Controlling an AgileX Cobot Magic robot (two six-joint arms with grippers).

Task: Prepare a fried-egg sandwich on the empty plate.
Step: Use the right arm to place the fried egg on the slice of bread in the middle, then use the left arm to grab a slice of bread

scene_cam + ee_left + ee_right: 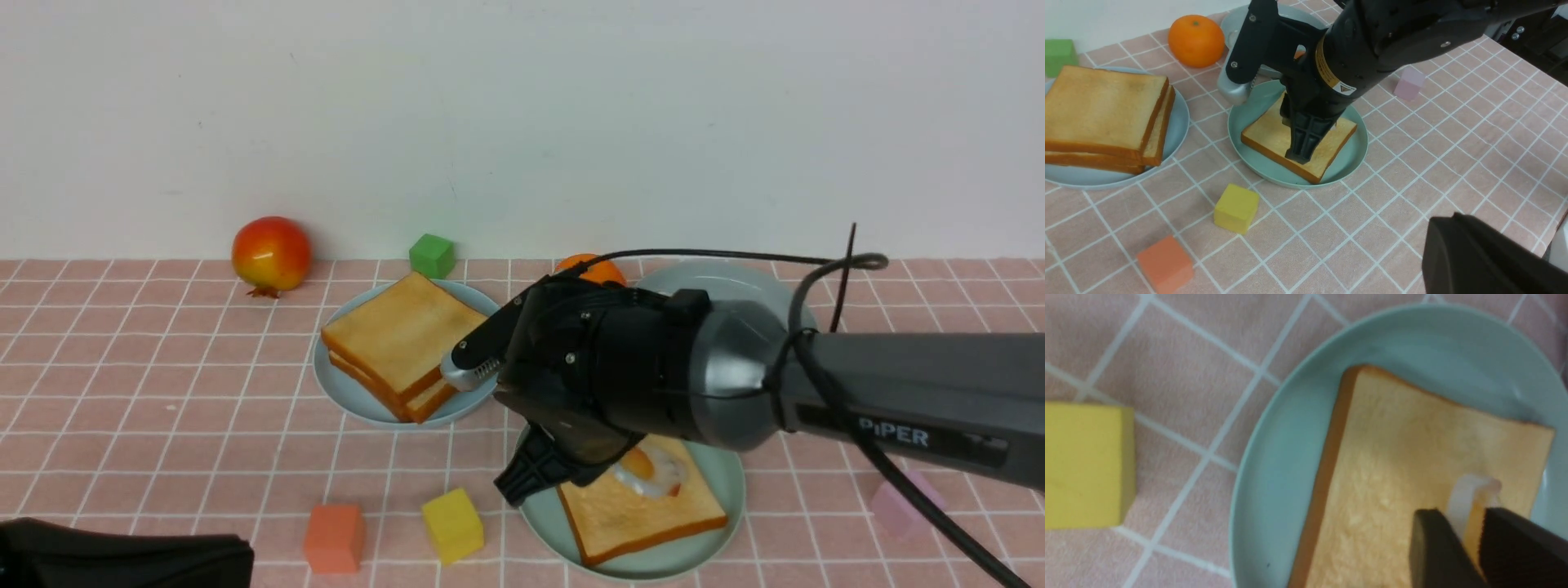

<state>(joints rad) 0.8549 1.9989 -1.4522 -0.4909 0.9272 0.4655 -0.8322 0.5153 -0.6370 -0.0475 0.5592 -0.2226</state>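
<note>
The mint-green plate [727, 482] sits near the front, right of centre, with one golden toast slice [629, 518] on it. My right gripper [522, 486] reaches over it from the right, pointing down. In the right wrist view its jaws [1461, 526] are opening around the white egg with orange yolk [1468, 494], low over that toast [1392, 457]. The egg [649, 474] shows just behind the gripper. Two more toast slices [400, 331] are stacked on a blue-grey plate [343, 388]. My left gripper [237, 559] is shut and empty at the front left.
A yellow cube [451, 524] and an orange cube [333, 537] lie left of the mint plate. A pink cube [898, 502] lies to its right. At the back are a red fruit [271, 253], a green cube [431, 255], an orange [589, 268] and a second blue-grey plate [718, 286].
</note>
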